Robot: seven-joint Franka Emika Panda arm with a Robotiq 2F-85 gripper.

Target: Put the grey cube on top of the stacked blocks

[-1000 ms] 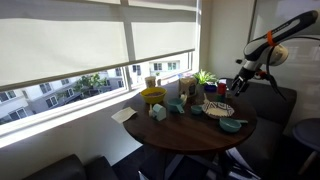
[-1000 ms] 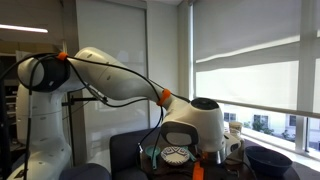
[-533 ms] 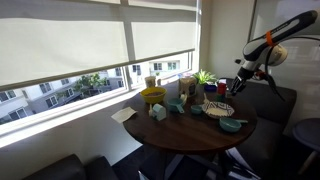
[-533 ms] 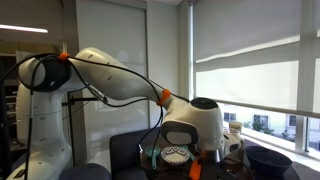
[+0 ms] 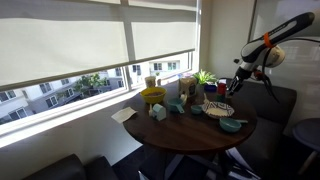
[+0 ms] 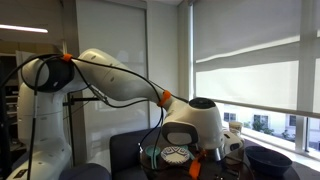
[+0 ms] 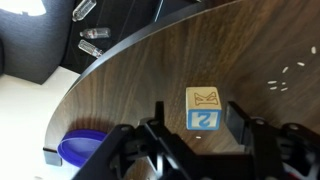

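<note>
While the jaws are closing around the block (image 7: pixel 203 108) on the desk (image 7: pixel 130 70), the block could be toppled if the grip is off-centre.

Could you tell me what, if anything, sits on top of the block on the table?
Nothing does: the block shows a bare tan upper face with a drawing. What lies beneath it on the table is covered.

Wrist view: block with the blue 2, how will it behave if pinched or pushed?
The block looks rigid and flat-faced, so it probably won't roll. On the smooth wood table it would likely slide if pushed.
</note>
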